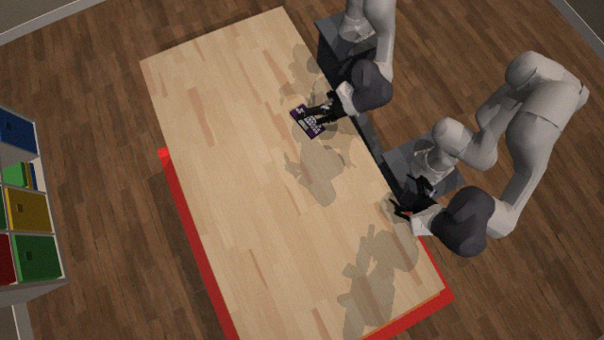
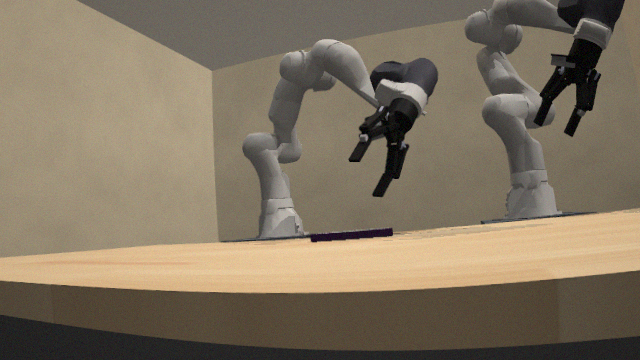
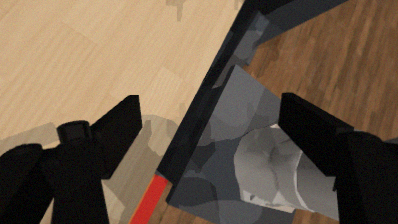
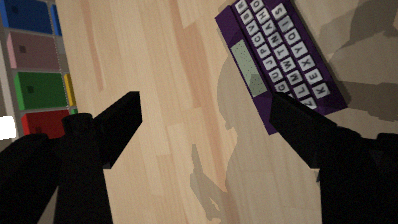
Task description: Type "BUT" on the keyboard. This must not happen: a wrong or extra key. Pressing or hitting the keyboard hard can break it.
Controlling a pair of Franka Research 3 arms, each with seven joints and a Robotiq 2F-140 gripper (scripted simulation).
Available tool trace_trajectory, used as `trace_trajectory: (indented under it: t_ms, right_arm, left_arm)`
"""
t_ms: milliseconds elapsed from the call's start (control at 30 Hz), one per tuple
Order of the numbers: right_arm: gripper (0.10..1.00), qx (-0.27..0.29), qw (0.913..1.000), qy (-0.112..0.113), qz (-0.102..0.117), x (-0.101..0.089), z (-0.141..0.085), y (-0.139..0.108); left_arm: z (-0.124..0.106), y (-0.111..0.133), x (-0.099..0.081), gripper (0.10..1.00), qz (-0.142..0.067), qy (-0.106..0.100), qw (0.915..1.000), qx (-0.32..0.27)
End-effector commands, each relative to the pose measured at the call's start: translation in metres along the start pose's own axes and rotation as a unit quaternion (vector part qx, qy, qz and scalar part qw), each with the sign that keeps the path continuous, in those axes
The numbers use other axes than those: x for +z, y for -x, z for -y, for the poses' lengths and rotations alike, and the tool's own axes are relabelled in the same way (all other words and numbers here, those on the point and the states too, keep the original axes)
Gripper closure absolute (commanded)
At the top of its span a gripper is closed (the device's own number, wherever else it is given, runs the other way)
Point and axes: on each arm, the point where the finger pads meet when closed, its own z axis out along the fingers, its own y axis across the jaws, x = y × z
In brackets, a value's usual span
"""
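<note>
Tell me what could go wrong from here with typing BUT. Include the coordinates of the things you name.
The right gripper (image 1: 309,115) (image 2: 366,177) (image 4: 206,107) is spread open above the purple keyboard (image 1: 302,124) (image 2: 352,234) (image 4: 265,112); lowered like this, a fingertip could press an extra key.

The keys are small and packed close, so a slight misalignment might hit V or R instead of B.

The keyboard lies flat on the hard table (image 1: 226,165) (image 2: 200,270) (image 4: 165,75); descending too fast could break it.
</note>
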Motion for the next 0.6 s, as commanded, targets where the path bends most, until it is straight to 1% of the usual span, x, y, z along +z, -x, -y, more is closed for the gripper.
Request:
trace_trajectory:
  t_ms: [0,33,100,233,333,433,567]
  right_arm:
    - [0.098,-0.004,0.9999,0.006,-0.011,0.01,0.017,-0.01]
    - [0.098,-0.003,0.9998,0.009,-0.015,0.014,0.023,-0.014]
    - [0.098,-0.003,0.9998,0.009,-0.015,0.014,0.023,-0.014]
    - [0.098,-0.002,0.9992,0.021,-0.033,0.033,0.049,-0.033]
    - [0.098,0.0,0.9982,0.034,-0.05,0.051,0.075,-0.054]
    - [0.098,0.002,0.9963,0.052,-0.069,0.073,0.105,-0.082]
    - [0.098,0.004,0.9942,0.067,-0.084,0.09,0.129,-0.107]
  left_arm:
    - [0.0,0.0,0.0,0.098,0.0,0.0,1.0,0.0]
    - [0.0,0.0,0.0,0.098,0.0,0.0,1.0,0.0]
    - [0.0,0.0,0.0,0.098,0.0,0.0,1.0,0.0]
    - [0.0,0.0,0.0,0.098,0.0,0.0,1.0,0.0]
    - [0.0,0.0,0.0,0.098,0.0,0.0,1.0,0.0]
    - [0.0,0.0,0.0,0.098,0.0,0.0,1.0,0.0]
    - [0.0,0.0,0.0,0.098,0.0,0.0,1.0,0.0]
